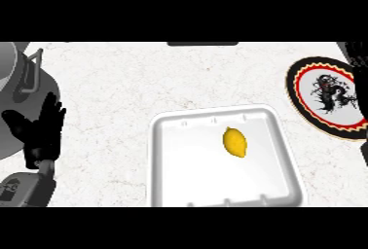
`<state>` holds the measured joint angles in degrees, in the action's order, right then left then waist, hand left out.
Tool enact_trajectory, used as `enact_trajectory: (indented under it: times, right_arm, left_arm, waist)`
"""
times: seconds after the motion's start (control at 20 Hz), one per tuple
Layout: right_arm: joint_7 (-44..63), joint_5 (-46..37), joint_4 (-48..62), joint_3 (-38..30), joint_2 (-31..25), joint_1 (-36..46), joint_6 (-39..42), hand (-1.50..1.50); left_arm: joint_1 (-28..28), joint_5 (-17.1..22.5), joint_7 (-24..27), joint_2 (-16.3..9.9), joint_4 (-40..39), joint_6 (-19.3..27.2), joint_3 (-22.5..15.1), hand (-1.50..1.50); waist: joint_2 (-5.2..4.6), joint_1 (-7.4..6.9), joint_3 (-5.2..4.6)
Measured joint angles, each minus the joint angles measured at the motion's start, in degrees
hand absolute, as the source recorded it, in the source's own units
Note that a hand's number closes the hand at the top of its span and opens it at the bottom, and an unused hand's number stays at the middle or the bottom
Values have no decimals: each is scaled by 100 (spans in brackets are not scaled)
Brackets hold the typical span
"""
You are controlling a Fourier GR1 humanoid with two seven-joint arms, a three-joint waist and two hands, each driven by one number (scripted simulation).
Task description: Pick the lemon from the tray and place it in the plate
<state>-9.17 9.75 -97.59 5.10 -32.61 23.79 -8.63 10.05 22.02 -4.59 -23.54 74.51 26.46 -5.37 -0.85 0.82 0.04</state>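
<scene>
A: Lemon (236,142) lies loose in the white tray (167,160), toward its upper right part, touched by nothing. That puts it on the side nearer the plate (305,99), which sits well apart at the counter's right edge.

B: So I judge the pick hasn't begun. And the hands?

A: Left hand (39,131) rests at the left edge, fingers up, straight and spread, holding nothing, beside a grey pot (14,73). Right hand shows only partly, cut off at the upper right edge.

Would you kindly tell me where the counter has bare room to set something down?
Bare marble lies between the black left hand and the white tray holding the yellow lemon, and above the tray. Tighter between tray and patterned round plate.
</scene>
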Motion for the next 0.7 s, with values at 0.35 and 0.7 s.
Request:
enact_trajectory:
  times: [0.35,0.7]
  right_arm:
    - [1581,638,1388,1127,159,-560,1226,-150]
    - [2655,-151,2268,2570,-473,286,3048,-150]
  left_arm:
    - [715,-420,479,-262,678,-824,-643,0]
    - [1167,-697,773,-320,1174,-1750,-1466,0]
  waist:
    - [-270,-408,-2]
    - [-193,-872,-20]
